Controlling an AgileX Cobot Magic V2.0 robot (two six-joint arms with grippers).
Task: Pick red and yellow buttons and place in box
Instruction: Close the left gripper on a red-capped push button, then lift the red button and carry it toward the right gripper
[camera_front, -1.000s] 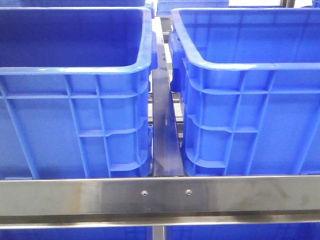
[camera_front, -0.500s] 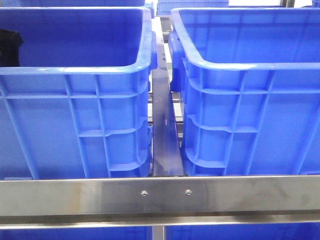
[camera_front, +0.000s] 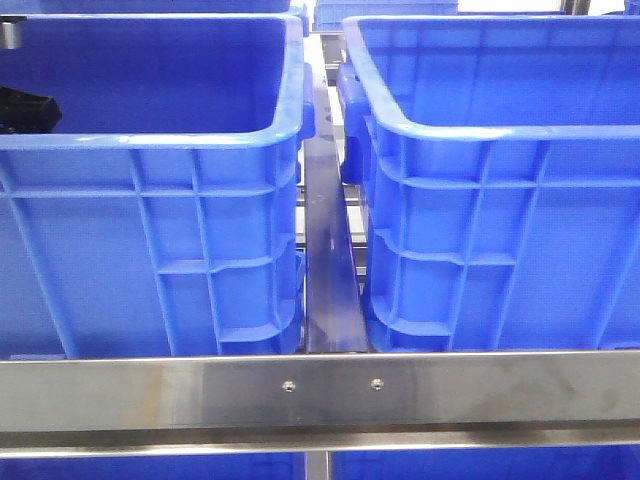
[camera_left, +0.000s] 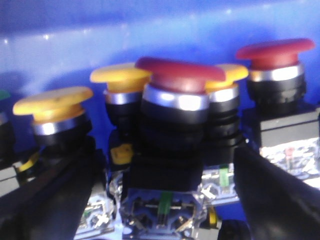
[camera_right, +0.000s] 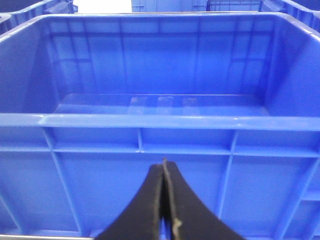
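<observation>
two bright-blue ribbed crates stand side by side behind a steel crossbar (camera_front: 320, 395), with a dark metal rail (camera_front: 328, 250) running between them. taking that rail as the landmark: the left crate (camera_front: 150, 240) sits just left of it, the right crate (camera_front: 500, 240) just right of it.

the left arm (camera_front: 25, 108) shows only as a dark shape low inside the left crate, at the wall farthest from the rail. its wrist camera looks at a cluster of mushroom-head push buttons against the blue crate wall. a dark red button (camera_left: 179, 75) with a chrome collar and black body stands in the middle, between the two black fingers (camera_left: 45, 200) of the left gripper (camera_left: 170, 200); the fingers are spread wide, one on each side, not touching the button. yellow buttons (camera_left: 120, 76) stand just behind and beside it, another yellow one (camera_left: 54, 100) further off, and a second red one (camera_left: 276, 50) on the other side.

the right gripper (camera_right: 164, 200) hangs outside the near wall of the right crate, its black fingertips pressed together with nothing between them. that crate's floor (camera_right: 160, 105) is bare.
</observation>
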